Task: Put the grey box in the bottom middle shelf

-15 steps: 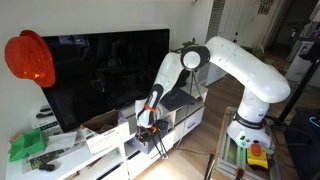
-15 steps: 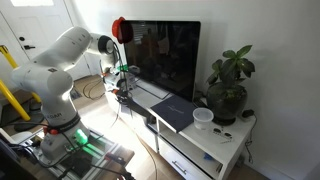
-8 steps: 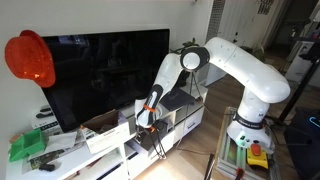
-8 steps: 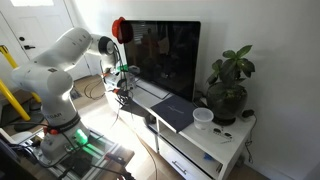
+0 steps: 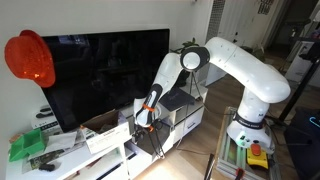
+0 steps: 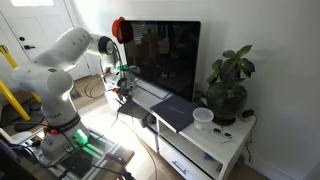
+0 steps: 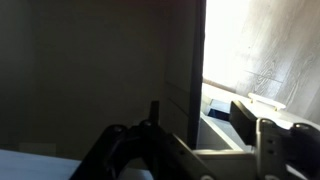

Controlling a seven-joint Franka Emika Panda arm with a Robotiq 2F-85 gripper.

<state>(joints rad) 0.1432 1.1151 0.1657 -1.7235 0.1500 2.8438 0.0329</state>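
Gripper (image 5: 147, 125): hanging low at the front of the white TV stand (image 5: 192, 120), fingers standing wide apart.
Grey box: under the gripper at the front of the stand.
Bottom shelf (image 7: 90, 70): showing as a dark recess filling the wrist view.
Dark box (image 6: 176, 112): lying on the stand's top.

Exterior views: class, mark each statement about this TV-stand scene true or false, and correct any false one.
1. The TV shows a bright picture. False: its screen is dark.
2. A leafy plant stands beside the TV. True.
3. The white cup sits on the floor. False: it is on the white stand, near the plant.
4. The gripper is low, close to the stand. True.
5. The robot arm is mostly black. False: it is mostly white.
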